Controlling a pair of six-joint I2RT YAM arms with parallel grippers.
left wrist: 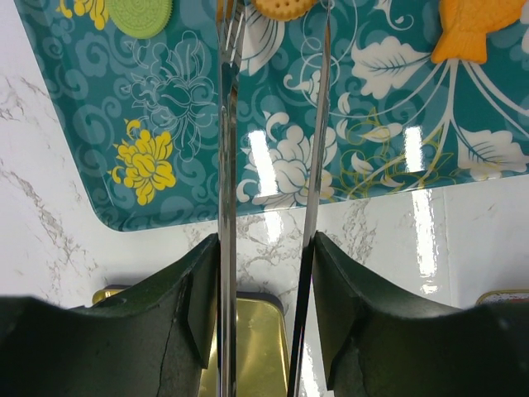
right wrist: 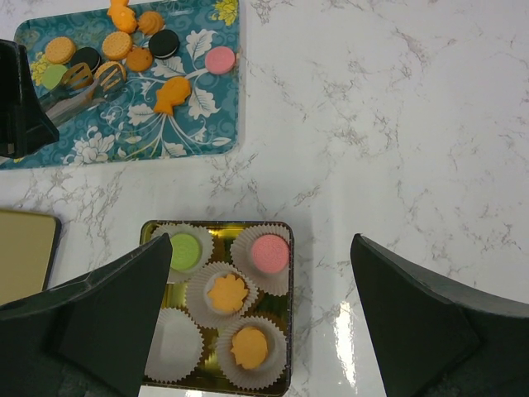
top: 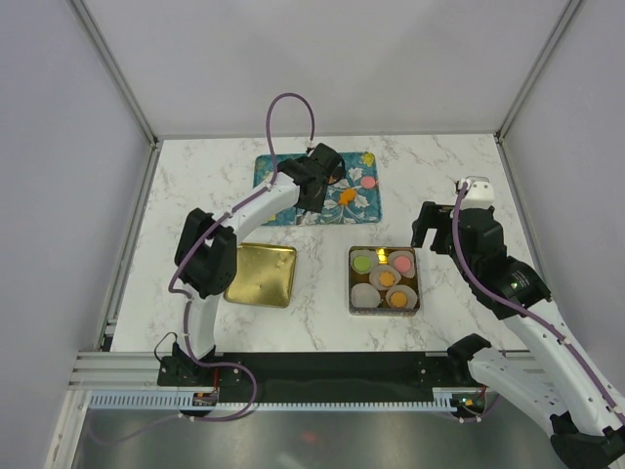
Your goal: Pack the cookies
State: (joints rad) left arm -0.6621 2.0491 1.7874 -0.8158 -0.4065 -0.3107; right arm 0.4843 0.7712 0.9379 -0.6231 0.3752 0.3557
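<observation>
Left hand [left wrist: 264, 281] clamps tongs [left wrist: 225, 165] whose tips flank an orange cookie [left wrist: 285, 8] (on the tray [left wrist: 397, 124]).

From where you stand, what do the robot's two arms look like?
Both are white tubes with chunky black joints. The left arm and right arm each carry a purple cable along the outside; the left's loops high. The left gripper and right gripper have black, wedge-shaped fingers.
</observation>
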